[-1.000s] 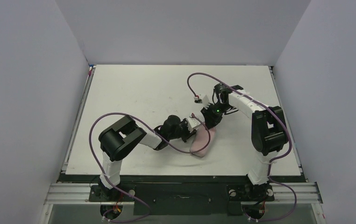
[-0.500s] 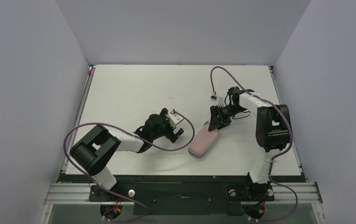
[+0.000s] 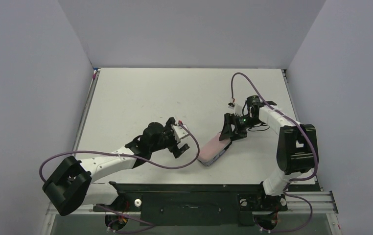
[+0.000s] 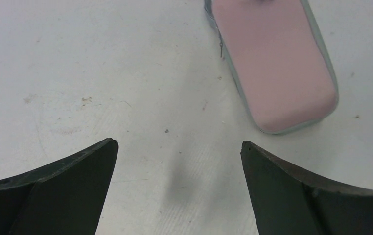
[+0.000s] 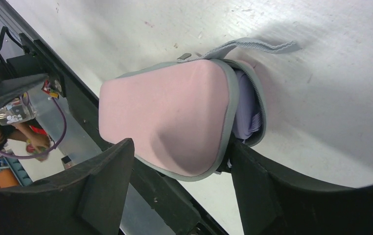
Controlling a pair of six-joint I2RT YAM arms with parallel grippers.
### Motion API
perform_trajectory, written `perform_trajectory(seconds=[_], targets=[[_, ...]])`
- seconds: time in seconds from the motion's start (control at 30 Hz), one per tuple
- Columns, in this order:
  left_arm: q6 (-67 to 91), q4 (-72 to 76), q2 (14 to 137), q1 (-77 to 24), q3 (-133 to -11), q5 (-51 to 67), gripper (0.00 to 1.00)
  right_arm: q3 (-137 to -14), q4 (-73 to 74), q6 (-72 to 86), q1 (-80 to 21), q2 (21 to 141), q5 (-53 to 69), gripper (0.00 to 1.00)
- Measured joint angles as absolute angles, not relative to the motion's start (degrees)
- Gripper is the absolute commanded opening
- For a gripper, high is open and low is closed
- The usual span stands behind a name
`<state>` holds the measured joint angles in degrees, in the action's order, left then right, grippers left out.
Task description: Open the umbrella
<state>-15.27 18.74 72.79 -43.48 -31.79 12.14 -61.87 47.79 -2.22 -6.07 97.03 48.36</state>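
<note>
Overhead, a white rectangular tabletop held a pale pink oblong fabric sleeve with grey trim, tipped up on its side near the front edge. Tucked inside its unzipped end sat the compact folded umbrella of crinkly lavender fabric. The right gripper straddled that open end with a finger against each side, though whether it squeezed could not be told. The left gripper hovered near the sleeve, spread wide and holding nothing, and a thin grey strap trailed from the sleeve onto the table.
</note>
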Motion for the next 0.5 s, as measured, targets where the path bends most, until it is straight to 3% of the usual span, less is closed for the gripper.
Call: perform_trajectory(seconds=[0.5], targets=[[-14.5, 12.2, 77.1, -54.7, -37.0, 8.3, 0.97, -61.0, 40.2, 5.5, -12.1, 94.6, 48.5, 0.66]])
